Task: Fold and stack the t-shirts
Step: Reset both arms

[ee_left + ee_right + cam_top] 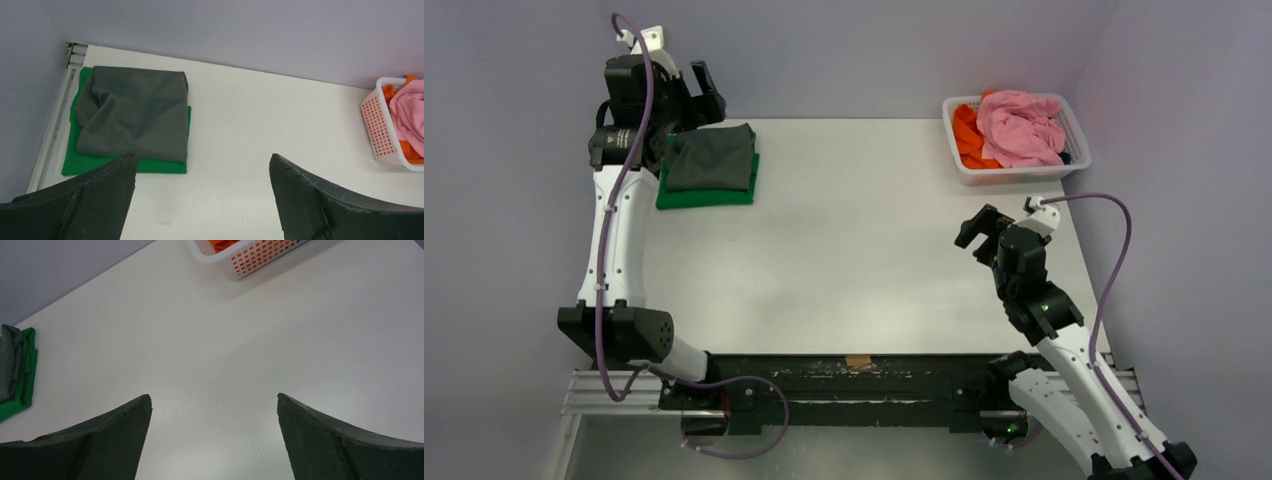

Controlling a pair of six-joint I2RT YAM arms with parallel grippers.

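Left gripper (pixel 202 159): fingers apart, empty. Grey shirt (pixel 132 112) folded atop green shirt (pixel 165 166), just ahead-left. Right gripper (pixel 214 397): fingers apart, empty; basket (pixel 250 260) far ahead.

This is a robot laboratory cell, not a home. Plain pale walls (pixel 874 50) close around a bare white table (pixel 854 250) on three sides. The left arm (pixel 619 230) and the right arm (pixel 1064 350) are bolted at a metal rail (pixel 584 400) on its near edge, and purple cables (pixel 1129 225) run loosely along them.
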